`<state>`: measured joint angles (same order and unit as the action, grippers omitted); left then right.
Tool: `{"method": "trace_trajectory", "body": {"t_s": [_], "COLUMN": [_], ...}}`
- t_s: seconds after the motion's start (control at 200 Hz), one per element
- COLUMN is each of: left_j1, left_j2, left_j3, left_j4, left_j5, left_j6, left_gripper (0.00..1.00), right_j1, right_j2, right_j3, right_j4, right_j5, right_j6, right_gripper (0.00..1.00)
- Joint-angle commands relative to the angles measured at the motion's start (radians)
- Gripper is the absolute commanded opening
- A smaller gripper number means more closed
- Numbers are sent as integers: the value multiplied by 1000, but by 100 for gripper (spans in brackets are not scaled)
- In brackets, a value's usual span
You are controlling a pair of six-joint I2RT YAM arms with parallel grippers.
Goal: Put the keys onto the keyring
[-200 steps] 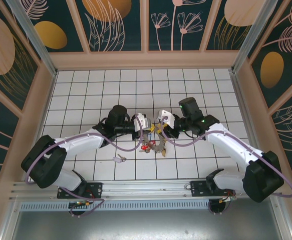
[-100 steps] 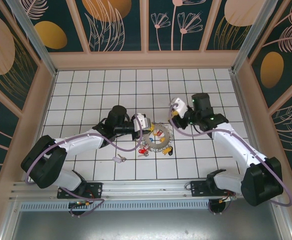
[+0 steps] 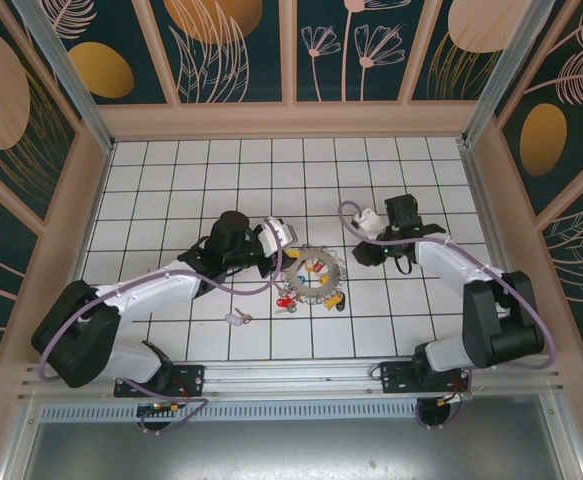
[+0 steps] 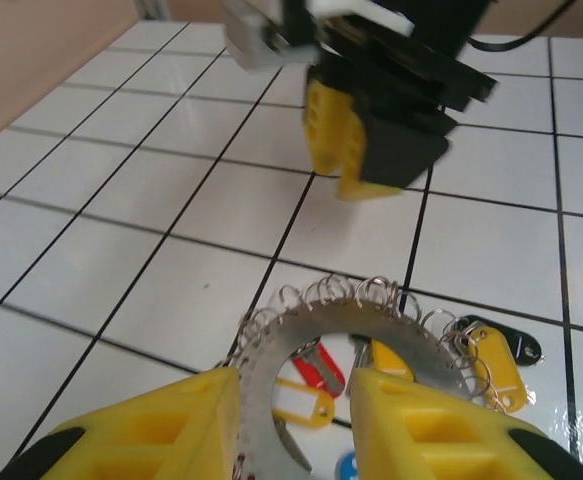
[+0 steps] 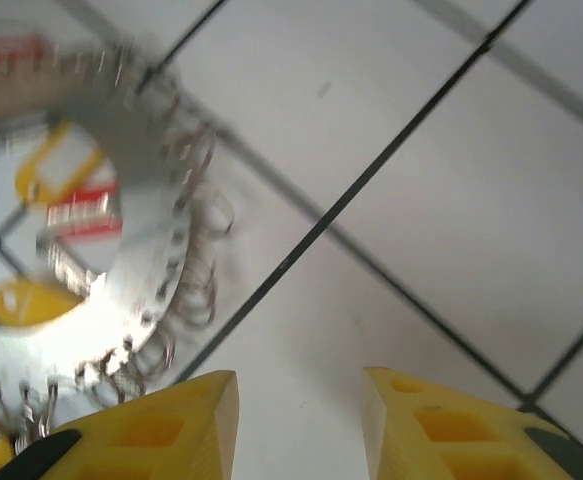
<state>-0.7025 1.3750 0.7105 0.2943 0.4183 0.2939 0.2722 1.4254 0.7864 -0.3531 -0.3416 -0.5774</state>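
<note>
Keyring [image 4: 356,325] lies flat at the centre of the tiled table [image 3: 171,180]; tagged keys [image 3: 291,297] cluster at its near side; loose key [image 3: 237,318] lies apart, near left; left claw [image 4: 296,385] released, empty, just beside the ring's left edge; right claw [image 5: 299,385] released, empty, to its right.

Two slim white-and-black arms with yellow-fingered hands.
The left arm [image 3: 151,290] and right arm [image 3: 451,262] share one build: smooth white shells between bulky black joints, a lilac cable [image 3: 241,292] looping loosely along each, and black bases [image 3: 161,380] bolted down at the near edge. The left hand [image 4: 296,400] and right hand [image 5: 301,400] carry blocky yellow fingers [image 4: 161,430] with recessed panels and dark, perhaps rubber, outer corners. A white block [image 3: 279,232] sits behind each hand.
</note>
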Motion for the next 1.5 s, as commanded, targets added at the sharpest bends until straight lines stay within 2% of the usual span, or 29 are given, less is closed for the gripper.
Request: {"method": "trace_trajectory", "body": {"t_s": [0.0,0.065,0.18,0.35,0.435,0.52,0.576,0.686,0.726,1.281,1.336,1.441,1.496], "left_j1": [4,3,3,4,3,4,4,4,3,4,4,3,3], "left_j2": [-67,-105,-170,-225,-240,-244,-244,-234,-231,-206,-208,-211,-211], "left_j3": [-8,-33,-72,-68,-61,-63,-67,-69,-69,-71,-72,-75,-75], "left_j4": [-120,-138,-152,-239,-259,-256,-246,-236,-237,-236,-236,-236,-237], "left_j5": [-92,-132,-189,-223,-221,-214,-204,-190,-188,-174,-174,-174,-173], "left_j6": [-61,-80,-124,-123,-127,-131,-136,-145,-145,-149,-148,-148,-148], "left_gripper": [36,38,46,48,48,47,47,47,47,47,47,46,46], "right_j1": [57,87,81,36,17,10,11,17,22,27,19,0,-10], "right_j2": [-12,-25,-41,-53,-10,78,134,185,198,336,343,359,367], "right_j3": [-21,-62,-101,-118,-89,-27,4,26,37,165,180,214,231], "right_j4": [-111,-84,-15,88,103,33,-5,4,1,-148,-163,-202,-224], "right_j5": [-26,7,23,22,-35,-74,-92,-146,-166,-222,-235,-261,-269], "right_j6": [-322,-418,-514,-632,-634,-643,-645,-609,-593,-574,-576,-582,-584], "right_gripper": [39,39,37,32,29,20,20,31,32,34,32,22,21]}}
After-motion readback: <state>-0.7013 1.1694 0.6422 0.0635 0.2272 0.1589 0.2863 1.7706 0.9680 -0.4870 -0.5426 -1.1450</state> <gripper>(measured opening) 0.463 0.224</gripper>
